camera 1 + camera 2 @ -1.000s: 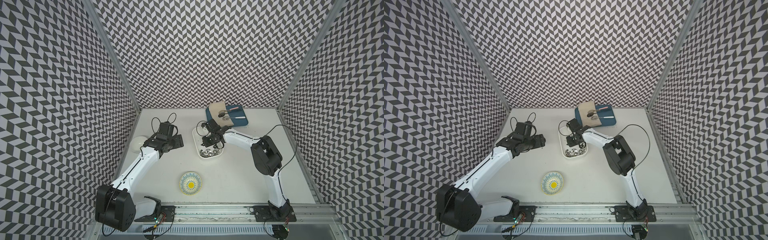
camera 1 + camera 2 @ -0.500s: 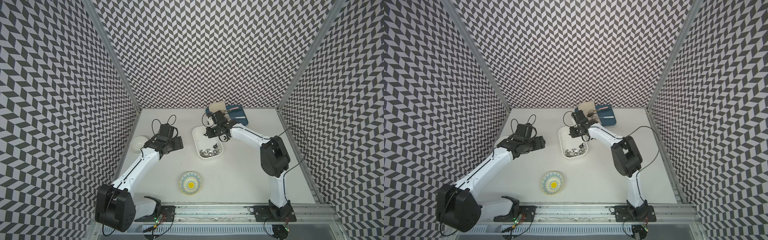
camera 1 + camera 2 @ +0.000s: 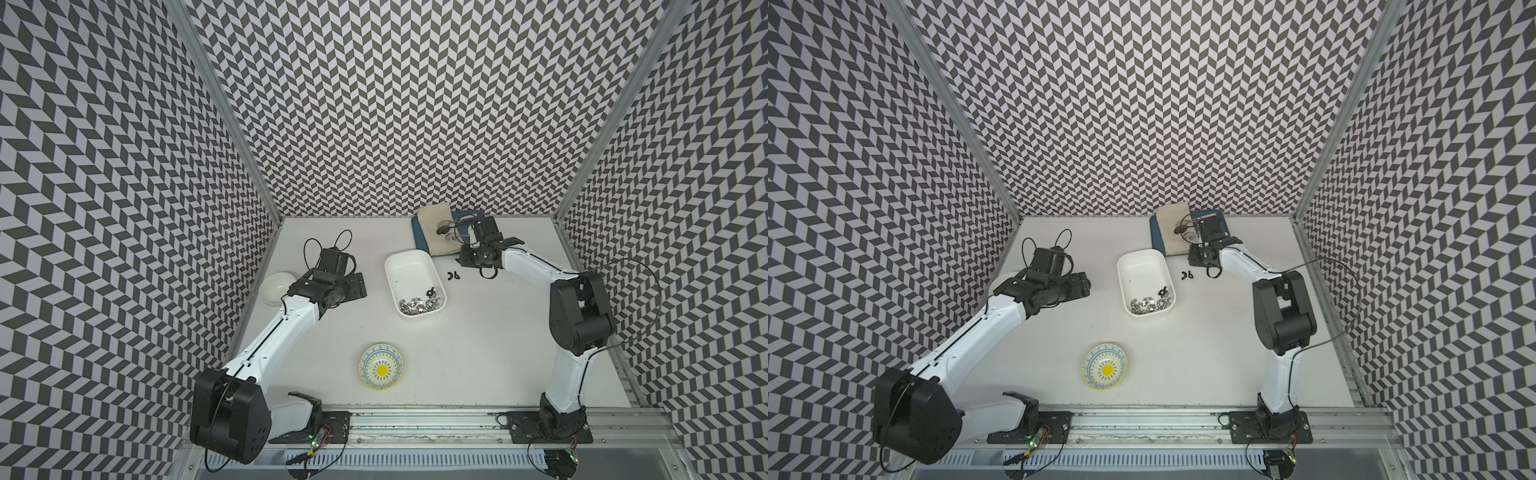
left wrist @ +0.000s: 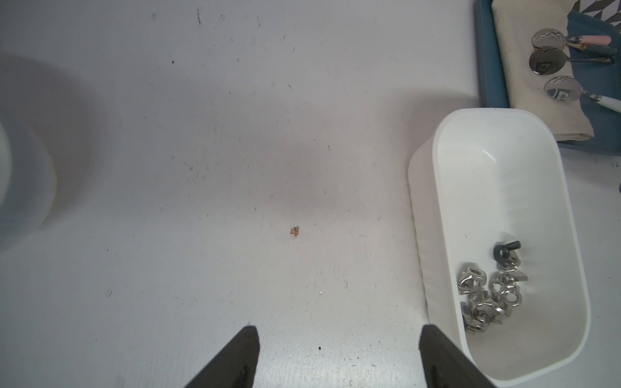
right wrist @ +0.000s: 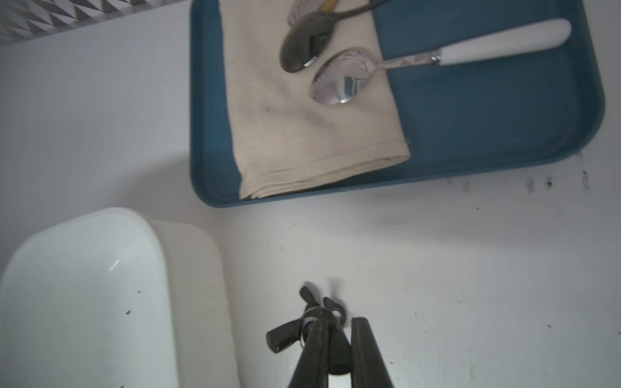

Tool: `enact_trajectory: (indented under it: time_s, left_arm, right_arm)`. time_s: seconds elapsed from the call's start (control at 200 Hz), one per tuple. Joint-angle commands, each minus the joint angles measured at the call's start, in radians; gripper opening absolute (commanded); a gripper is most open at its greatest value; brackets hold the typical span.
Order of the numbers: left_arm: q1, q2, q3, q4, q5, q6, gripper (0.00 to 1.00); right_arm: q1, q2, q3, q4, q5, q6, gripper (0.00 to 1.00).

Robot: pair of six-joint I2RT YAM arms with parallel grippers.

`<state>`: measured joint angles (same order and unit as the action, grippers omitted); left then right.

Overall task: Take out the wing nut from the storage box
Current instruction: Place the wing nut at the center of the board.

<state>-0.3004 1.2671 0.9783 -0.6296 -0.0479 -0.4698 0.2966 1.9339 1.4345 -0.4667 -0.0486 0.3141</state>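
Wing nut: the wing nut point(image 5: 285, 334) is small, black metal with flared wings. It is outside the storage box, just beside the box's long wall and held well above the desk. It does not touch the desk. It also shows in a top view point(image 3: 454, 275).
Right gripper: the right gripper point(image 5: 339, 336) has thin black fingers pinched onto the wing nut.
Left gripper: the left gripper point(image 4: 337, 329) has two dark wedge tips spread wide with nothing between them, above bare desk.
Storage box: the storage box point(image 3: 405, 266) is white glossy plastic, shallow and oblong, with rounded corners and smooth walls. It lies mid-desk in both top views point(image 3: 1138, 270).
Box contents: a heap of silver nuts point(image 4: 487, 299) is bunched at one end with one black nut point(image 4: 505, 252) beside it. The rest of the floor is bare.
Blue tray: the blue tray point(image 5: 504, 117) is flat with a low rim and rounded corners, set against the back wall. A narrow strip of desk separates it from the box.
Cloth: a folded beige cloth point(image 5: 302, 134) of woven fabric with a stitched hem lies in the tray.
Spoons: a white-handled spoon point(image 5: 339, 80) has its polished bowl on the cloth. A darker spoon point(image 5: 302, 43) lies beside it.
Patterned bowl: the patterned bowl point(image 3: 381, 367) is round with a yellow centre, well apart from the box, near the front rail.
White bowl: the white bowl point(image 3: 276, 286) is plain and round, at the left wall.
Desk: the desk point(image 3: 478, 353) is matte white and scuffed, with wide bare stretches on both long sides of the box.
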Motion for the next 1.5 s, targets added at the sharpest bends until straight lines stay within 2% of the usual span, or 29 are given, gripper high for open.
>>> enact_trajectory:
  time_s: [0.0,0.195,1.137,1.497]
  left_arm:
    - [0.004,-0.026,0.006,0.0,-0.006,-0.005,0.79]
    - [0.004,-0.02,0.025,-0.012,-0.009,0.0,0.79]
    - [0.004,-0.002,0.047,-0.012,-0.002,0.004,0.79]
    - [0.004,-0.011,0.04,-0.017,-0.007,0.002,0.79]
  right_arm:
    - [-0.016,-0.024,-0.016,0.084,0.006,0.022,0.14]
    - [-0.045,0.008,-0.034,0.097,-0.022,0.025,0.14]
    - [-0.045,0.059,-0.147,0.146,-0.076,0.037,0.13]
    - [-0.044,0.1,-0.111,0.139,-0.064,0.029,0.19]
